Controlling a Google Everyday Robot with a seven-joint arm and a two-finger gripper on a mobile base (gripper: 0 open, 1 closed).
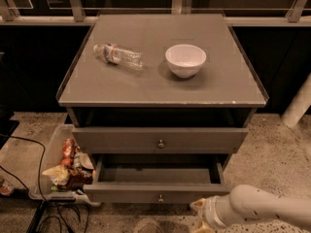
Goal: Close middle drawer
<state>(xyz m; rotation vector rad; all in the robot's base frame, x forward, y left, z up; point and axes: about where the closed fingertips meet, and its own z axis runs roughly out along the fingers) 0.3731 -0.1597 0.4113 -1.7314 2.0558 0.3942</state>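
The middle drawer (158,192) is the lower of the two drawers in view. It stands partly open, showing a dark, empty inside, with a small round metal knob (159,197) at the centre of its front. My gripper (199,208) is at the end of the white arm (262,208) at the bottom right. It sits just below and in front of the right part of the drawer's front panel. The uppermost drawer (160,139) above it is partly open. The lowest drawer is out of view.
On the cabinet top (218,86) lie a plastic water bottle (118,55) on its side and a white bowl (185,59). A clear bin (48,154) of snack packets stands on the floor at the left, with cables (53,212) beside it. A white post (299,103) stands at the right.
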